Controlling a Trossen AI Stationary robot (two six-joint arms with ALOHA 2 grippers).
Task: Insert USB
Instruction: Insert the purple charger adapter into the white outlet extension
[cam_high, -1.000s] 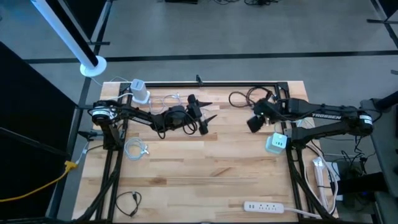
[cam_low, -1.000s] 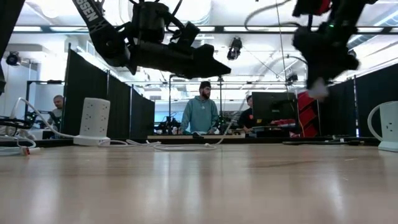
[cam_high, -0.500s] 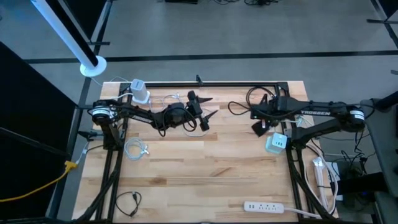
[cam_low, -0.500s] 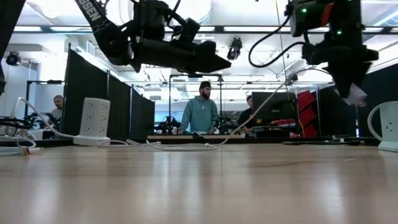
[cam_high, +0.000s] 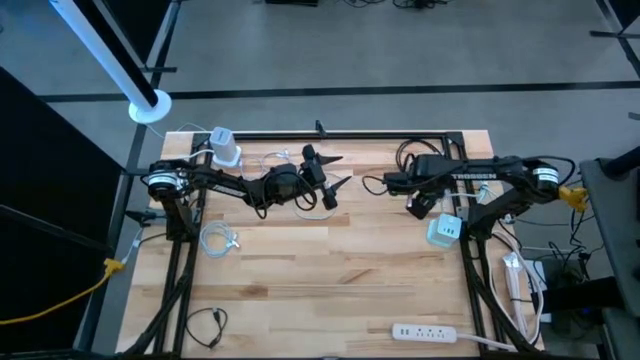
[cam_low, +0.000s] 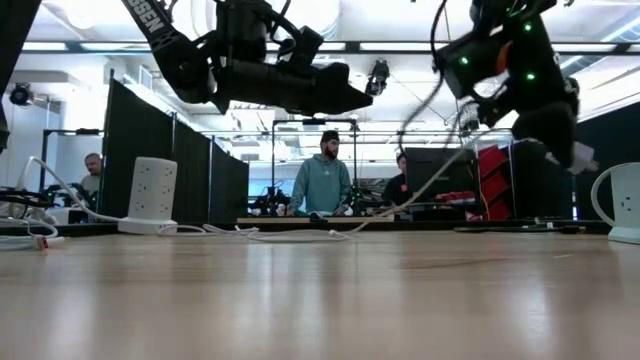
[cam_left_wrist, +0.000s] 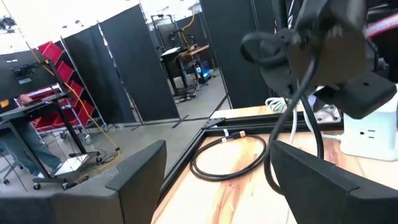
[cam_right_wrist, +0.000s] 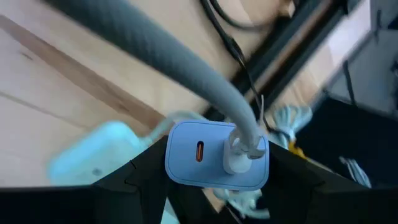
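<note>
My right gripper hangs over the table's right side, slanting steeply down, shut on a small pale-blue charger block. The block's face shows an oval port and, beside it, a white plug on a grey cable. A mint power cube stands on the table just beyond this gripper. My left gripper floats level over the middle left, open, nothing between its fingers. In the low view it shows at the upper left. My right gripper pinches the charger block by its two opposite side walls between its two fingers. It comes from above, slanting down. The block's port face looks back up toward the wrist, with the cable leading away from it. The block hangs clear of the table.
A white power tower stands at the far left, white cables near it. A black cable loop lies at the far right, another black cable at the near left, and a power strip at the near right. People stand beyond the table.
My right arm has folded and its gripper has swung round, its fingers now slanting down to the right in the low view, sinking a little toward the mint cube with the charger block still in its fingers. The grey cable has swung along with it.
</note>
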